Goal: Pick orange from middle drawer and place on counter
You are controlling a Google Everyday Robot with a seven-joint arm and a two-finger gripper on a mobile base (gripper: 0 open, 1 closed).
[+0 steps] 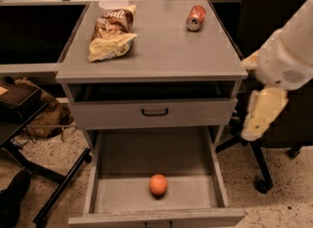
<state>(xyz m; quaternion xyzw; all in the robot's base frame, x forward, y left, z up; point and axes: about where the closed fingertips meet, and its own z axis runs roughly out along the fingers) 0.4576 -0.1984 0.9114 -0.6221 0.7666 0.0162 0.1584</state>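
Observation:
The orange lies on the flat grey floor of the open middle drawer, near its front and middle. The counter is the grey cabinet top above. My gripper is a cream-coloured piece hanging from the white arm at the right. It is beside the cabinet's right edge, at the height of the upper drawer. It is well above and to the right of the orange and touches nothing.
On the counter lie a chip bag, a white plate behind it, and a red soda can on its side at the back right. The upper drawer front is slightly ajar. A chair base stands right; bags lie left.

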